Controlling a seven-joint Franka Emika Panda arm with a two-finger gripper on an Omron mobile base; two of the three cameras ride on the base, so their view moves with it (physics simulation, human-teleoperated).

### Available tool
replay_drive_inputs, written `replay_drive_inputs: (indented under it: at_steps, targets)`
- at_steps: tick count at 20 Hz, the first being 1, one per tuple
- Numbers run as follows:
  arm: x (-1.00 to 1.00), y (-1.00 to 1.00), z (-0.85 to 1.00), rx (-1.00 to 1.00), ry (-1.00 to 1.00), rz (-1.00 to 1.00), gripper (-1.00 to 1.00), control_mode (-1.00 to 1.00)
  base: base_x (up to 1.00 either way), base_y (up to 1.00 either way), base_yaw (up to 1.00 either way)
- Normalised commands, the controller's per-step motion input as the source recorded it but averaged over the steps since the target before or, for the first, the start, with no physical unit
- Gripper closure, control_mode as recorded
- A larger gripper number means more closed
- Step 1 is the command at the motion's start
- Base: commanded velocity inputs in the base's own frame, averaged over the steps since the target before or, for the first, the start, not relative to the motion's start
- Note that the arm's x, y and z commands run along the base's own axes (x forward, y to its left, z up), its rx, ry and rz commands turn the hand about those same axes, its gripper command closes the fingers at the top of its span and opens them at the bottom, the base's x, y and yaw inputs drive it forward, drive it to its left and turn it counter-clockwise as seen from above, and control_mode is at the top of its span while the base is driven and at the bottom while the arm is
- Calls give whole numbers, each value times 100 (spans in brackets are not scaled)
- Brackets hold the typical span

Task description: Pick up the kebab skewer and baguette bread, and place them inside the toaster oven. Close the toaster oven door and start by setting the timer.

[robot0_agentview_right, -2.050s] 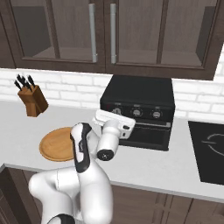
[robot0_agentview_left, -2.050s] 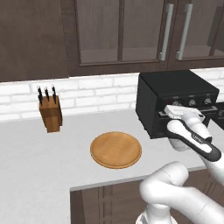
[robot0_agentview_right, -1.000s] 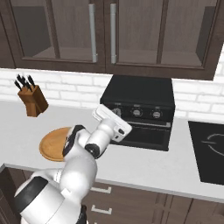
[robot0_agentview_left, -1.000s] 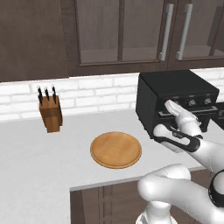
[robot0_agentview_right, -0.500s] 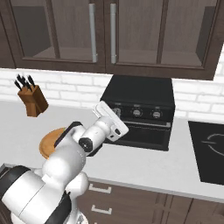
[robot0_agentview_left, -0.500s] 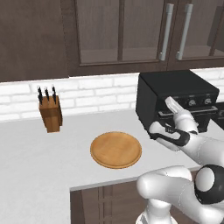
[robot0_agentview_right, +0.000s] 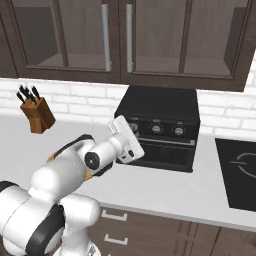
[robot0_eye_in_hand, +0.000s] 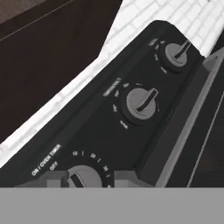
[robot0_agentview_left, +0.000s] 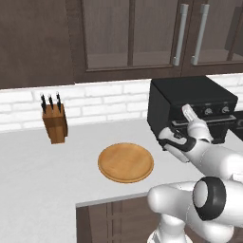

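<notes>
Change: since half a second ago the arm's forearm has rolled in closer to the toaster oven point(robot0_agentview_right: 159, 128); the base and the counter scene match the earlier pictures.
Gripper: the gripper point(robot0_eye_in_hand: 98, 180) sits at the leftmost of the three knobs; its finger tips point(robot0_eye_in_hand: 126, 178) flank the timer knob point(robot0_eye_in_hand: 83, 177). Whether they pinch the knob or stand just off it cannot be told.
Oven: black box on the counter at the back wall, right of the wooden plate point(robot0_agentview_left: 126, 162); the toaster oven door point(robot0_agentview_right: 162, 151) looks shut.
Hidden: the skewer and bread cannot be made out behind the dark window.
Cut off: the timer knob is half cropped at the bottom of the hand view.
Blocked: in the right base view the white hand covers the oven's left front.
Other: knife block point(robot0_agentview_left: 54, 124) well left.
</notes>
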Motion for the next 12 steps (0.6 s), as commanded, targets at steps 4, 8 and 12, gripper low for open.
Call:
replay_drive_inputs:
  at_steps: [4, 8, 12]
  targets:
    - [-28, -30, 0, 15, 6, -10, 100, -100, 0, 0, 0]
    - [-34, -21, 0, 15, 9, -10, 100, -100, 0, 0, 0]
    - [-38, -21, 0, 13, 12, -10, 100, -100, 0, 0, 0]
